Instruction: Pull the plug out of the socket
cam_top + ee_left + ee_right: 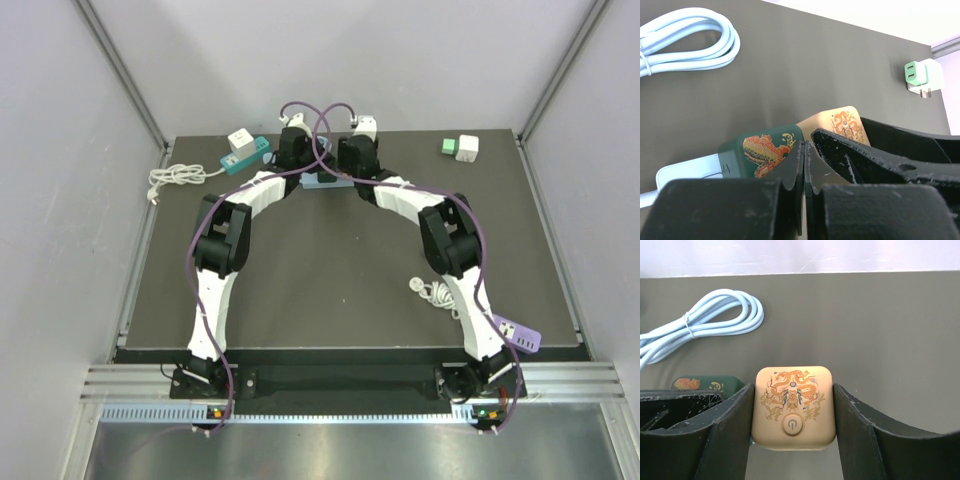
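A beige cube plug with a gold dragon and a power button [794, 400] sits beside a dark green dragon cube plug [762, 152] on a pale socket strip [685, 172], at the table's far middle [322, 180]. My right gripper [793, 390] is shut on the beige cube, one finger pressing each side. My left gripper [805, 150] is shut with nothing visible between its jaws. The green cube is just left of its fingers and the beige cube [842, 122] behind them on the right. In the top view the grippers meet over the strip, the left [292, 150] and the right [358, 155].
A coiled pale cable [700, 322] lies behind the strip. A teal strip with a white plug [245, 152] and a white cord [175, 178] sit far left. Green and white adapters [460, 148] lie far right. A white cord [432, 292] and a purple strip [520, 335] lie near right.
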Robot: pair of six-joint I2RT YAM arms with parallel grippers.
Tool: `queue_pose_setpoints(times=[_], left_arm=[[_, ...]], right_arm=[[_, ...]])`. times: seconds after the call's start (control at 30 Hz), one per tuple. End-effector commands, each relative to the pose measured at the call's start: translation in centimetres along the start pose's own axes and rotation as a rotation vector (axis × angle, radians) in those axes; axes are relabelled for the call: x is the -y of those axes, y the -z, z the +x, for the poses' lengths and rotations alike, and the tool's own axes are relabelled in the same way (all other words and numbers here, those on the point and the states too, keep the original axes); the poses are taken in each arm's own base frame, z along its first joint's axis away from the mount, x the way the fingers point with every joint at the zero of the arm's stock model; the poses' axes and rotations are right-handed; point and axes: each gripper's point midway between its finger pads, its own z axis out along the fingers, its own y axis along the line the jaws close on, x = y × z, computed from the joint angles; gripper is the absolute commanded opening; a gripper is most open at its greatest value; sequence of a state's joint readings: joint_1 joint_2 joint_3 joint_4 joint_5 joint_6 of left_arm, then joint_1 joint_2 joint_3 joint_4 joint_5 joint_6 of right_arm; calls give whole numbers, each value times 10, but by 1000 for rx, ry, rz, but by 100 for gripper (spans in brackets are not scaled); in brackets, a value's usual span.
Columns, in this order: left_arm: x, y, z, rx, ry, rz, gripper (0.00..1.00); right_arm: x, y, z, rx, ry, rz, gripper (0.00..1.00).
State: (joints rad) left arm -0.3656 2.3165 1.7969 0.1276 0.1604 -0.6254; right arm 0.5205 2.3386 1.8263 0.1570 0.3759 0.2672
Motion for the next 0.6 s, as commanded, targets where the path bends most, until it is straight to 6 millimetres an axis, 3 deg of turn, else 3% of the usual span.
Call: queue_pose_setpoints(times=[0.0,0.27,0.5,0.57], left_arm=[[-110,30,165,-483,32,-327,0],[-108,30,164,-483,34,-321,0],[-108,29,162,-479,31,-316,0],[-106,29,161,-478,27,-309,0]], right_arm=[[-33,21,-82,211,-14,-38,0],[-27,27,-92,242,64,54,0],[-4,28,-94,210,-79,-10,0],[0,40,-108,229,-105,-10,0]])
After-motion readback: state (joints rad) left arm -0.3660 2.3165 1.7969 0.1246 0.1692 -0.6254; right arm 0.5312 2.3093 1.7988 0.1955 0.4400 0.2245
